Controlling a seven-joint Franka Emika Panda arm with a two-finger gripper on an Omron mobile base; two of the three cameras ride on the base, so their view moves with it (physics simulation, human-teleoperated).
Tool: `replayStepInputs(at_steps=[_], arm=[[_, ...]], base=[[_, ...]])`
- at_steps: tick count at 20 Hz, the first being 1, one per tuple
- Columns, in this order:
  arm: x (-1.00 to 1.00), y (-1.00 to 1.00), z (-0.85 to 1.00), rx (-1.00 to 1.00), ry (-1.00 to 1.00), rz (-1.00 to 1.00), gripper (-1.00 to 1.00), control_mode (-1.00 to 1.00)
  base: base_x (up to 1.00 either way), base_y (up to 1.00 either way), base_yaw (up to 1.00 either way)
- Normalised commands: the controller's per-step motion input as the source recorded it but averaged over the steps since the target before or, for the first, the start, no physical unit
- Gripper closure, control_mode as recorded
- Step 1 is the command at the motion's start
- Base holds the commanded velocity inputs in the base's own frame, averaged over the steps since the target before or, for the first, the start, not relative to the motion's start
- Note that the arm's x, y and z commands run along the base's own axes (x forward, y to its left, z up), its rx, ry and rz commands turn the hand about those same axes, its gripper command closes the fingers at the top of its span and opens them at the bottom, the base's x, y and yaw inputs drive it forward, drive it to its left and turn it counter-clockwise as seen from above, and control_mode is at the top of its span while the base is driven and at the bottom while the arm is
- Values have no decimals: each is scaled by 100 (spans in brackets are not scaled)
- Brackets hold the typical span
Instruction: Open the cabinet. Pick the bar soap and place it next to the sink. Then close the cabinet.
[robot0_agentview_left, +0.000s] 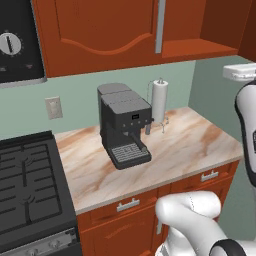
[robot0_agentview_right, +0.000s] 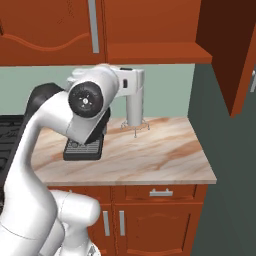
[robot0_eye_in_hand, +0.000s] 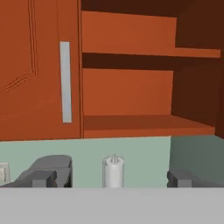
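Observation:
The reddish-brown wall cabinet (robot0_eye_in_hand: 39, 65) hangs above the counter. Its left door is shut, with a long silver handle (robot0_eye_in_hand: 65, 82). Its right door (robot0_agentview_right: 225, 50) is swung wide open. The inner shelf (robot0_eye_in_hand: 148, 54) and the cabinet floor (robot0_eye_in_hand: 144, 122) look bare where I can see them. The bar soap is out of view. My gripper (robot0_eye_in_hand: 113, 181) is open and holds nothing, with its dark fingertips (robot0_eye_in_hand: 184, 178) spread wide. It hangs in front of and below the open compartment, facing into it.
A dark coffee machine (robot0_agentview_left: 124, 125) and a white paper-towel roll (robot0_agentview_left: 159, 101) stand on the marble counter (robot0_agentview_left: 190, 145). A black stove (robot0_agentview_left: 27, 185) lies at the left. Drawers with short silver pulls (robot0_agentview_left: 128, 204) run under the counter. My arm (robot0_agentview_right: 90, 105) rises over the counter.

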Motion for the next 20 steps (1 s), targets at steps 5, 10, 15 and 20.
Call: replayStepInputs(at_steps=[5,10,15,20], arm=[[-81,-18,6,0,0,-21,-100,-100],[-86,-5,7,0,-2,-16,-100,-100],[-84,-11,15,0,-3,-9,-100,-100],[-32,-40,2,0,-5,0,-100,-100]], base=[[0,0,0],[0,0,0],[0,0,0],[0,0,0]])
